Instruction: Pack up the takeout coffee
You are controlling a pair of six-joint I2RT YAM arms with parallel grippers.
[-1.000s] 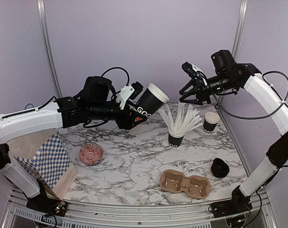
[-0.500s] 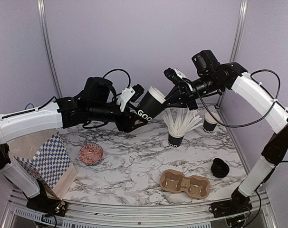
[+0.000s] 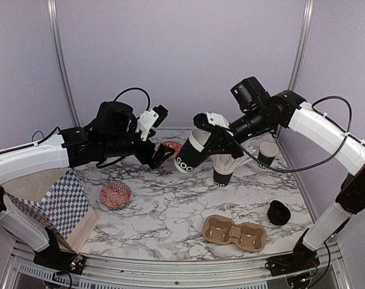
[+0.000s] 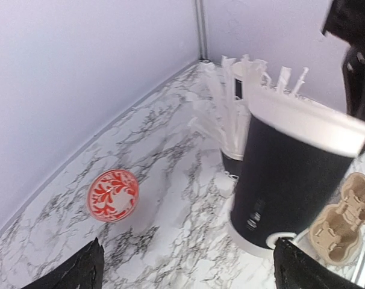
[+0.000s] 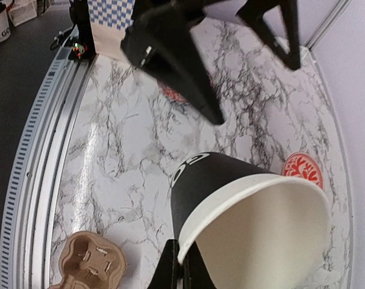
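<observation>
A black paper cup (image 3: 190, 155), white inside, hangs tilted above the marble table (image 3: 170, 211), and my right gripper (image 3: 211, 139) is shut on its white rim. In the right wrist view the two fingers (image 5: 184, 265) pinch the rim of that cup (image 5: 224, 180). My left gripper (image 3: 161, 154) is open just left of the cup and apart from it; its wrist view shows the cup (image 4: 285, 174) ahead and to the right of the spread jaws (image 4: 188, 274). A second black cup (image 3: 267, 154) stands at the back right. Black lids (image 3: 279, 212) sit in a stack near the right edge.
A black cup full of white sticks (image 3: 223, 171) stands right behind the held cup. A brown two-hole carrier tray (image 3: 235, 233) lies at the front. Red patterned discs lie at the left (image 3: 115, 194) and the back (image 3: 172, 146). A checkered bag (image 3: 62, 205) stands at the left edge.
My right gripper swung in from the right and shut on the cup's rim. My left gripper let go, opened wide and drew back left. The cup now hangs lower.
</observation>
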